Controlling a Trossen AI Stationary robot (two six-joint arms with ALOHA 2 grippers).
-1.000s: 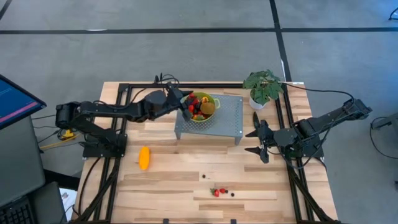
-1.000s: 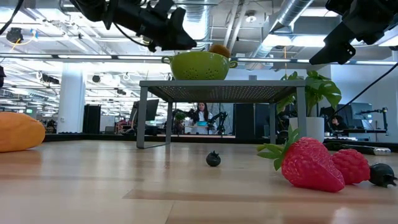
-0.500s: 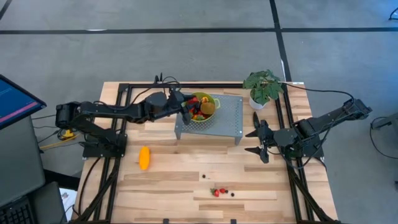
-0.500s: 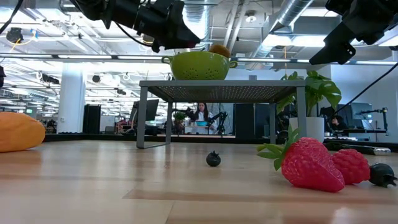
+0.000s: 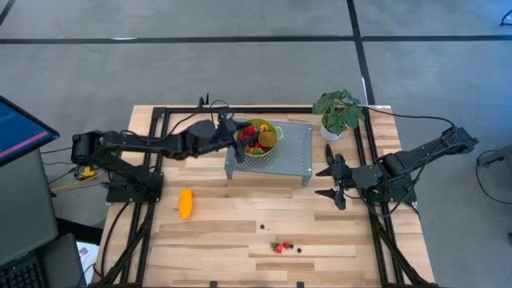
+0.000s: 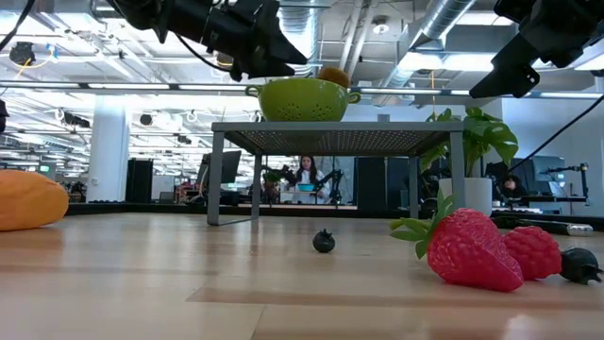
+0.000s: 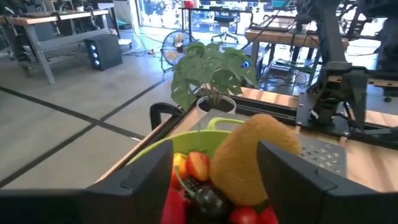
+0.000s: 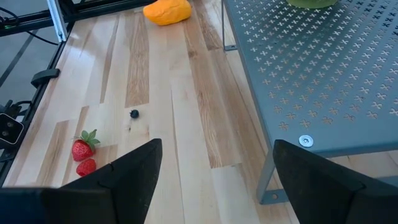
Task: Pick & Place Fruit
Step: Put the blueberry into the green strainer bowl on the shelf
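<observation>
A green bowl [image 5: 276,128] stands on a grey perforated stand [image 5: 296,148] at the far middle of the table. It holds a brown kiwi-like fruit [image 7: 255,155], red pieces [image 7: 176,202] and dark berries. My left gripper [image 5: 238,142] hovers open at the bowl's left rim [image 7: 186,137], its fingers on either side of the fruit pile and touching nothing that I can see. A long orange-yellow fruit [image 5: 185,202] lies on the table's left. Two strawberries [image 5: 278,247] and dark berries [image 8: 134,114] lie near the front edge. My right gripper [image 5: 330,182] waits open at the right.
A leafy potted plant [image 5: 339,112] stands at the far right, just past the stand. Black rails [image 5: 364,160] run along the table's left and right sides. Bare wood [image 5: 240,216] lies between the stand and the strawberries.
My left gripper has stayed at the bowl's left rim and turned a little. In the low view its fingers stand wider apart than a second ago. The fruit on the table has not moved.
</observation>
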